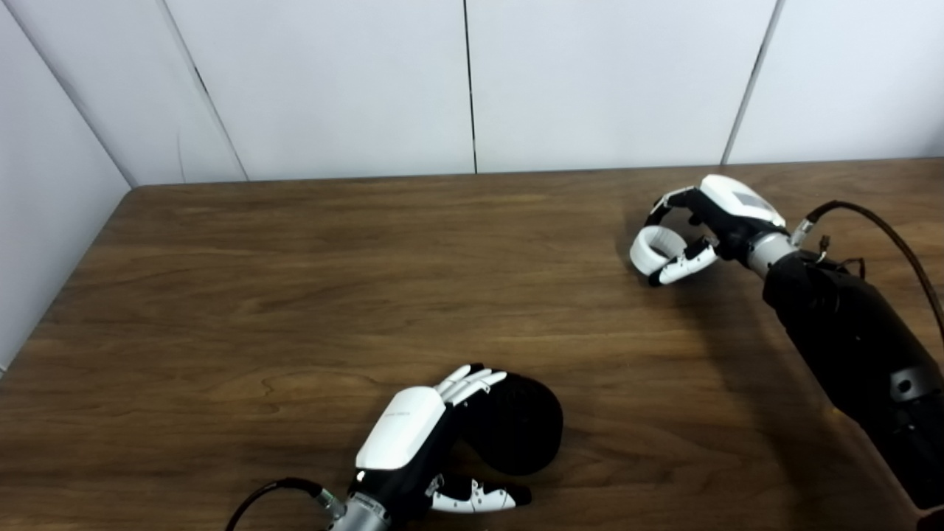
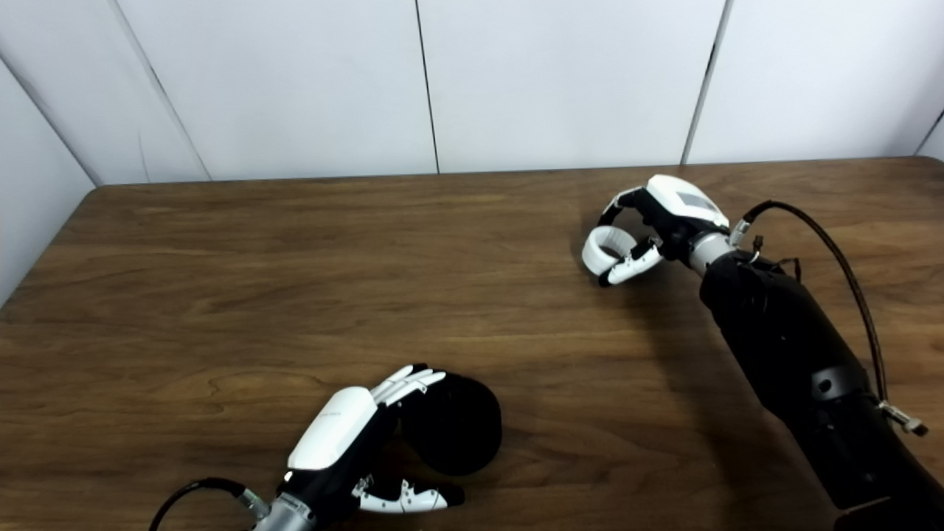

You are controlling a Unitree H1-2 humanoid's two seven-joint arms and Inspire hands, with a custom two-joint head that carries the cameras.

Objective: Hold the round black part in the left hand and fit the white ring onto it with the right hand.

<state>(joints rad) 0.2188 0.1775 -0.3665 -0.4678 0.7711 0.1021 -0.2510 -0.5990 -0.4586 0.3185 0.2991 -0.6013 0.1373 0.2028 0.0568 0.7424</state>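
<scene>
Low in the frame, a little left of centre, the left hand [image 1: 413, 442] curls around the round black part [image 1: 516, 431], fingers [image 1: 472, 383] over its top and thumb underneath, holding it just above the wooden table [image 1: 332, 280]. Well apart, at the upper right, the right hand [image 1: 708, 221] is closed on the white ring [image 1: 656, 251], which sits pinched between its fingers and thumb. A black cable [image 1: 885, 236] loops off that wrist.

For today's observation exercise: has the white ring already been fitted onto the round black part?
No: the white ring is at the right hand, far across the table from the round black part at the left hand.
</scene>
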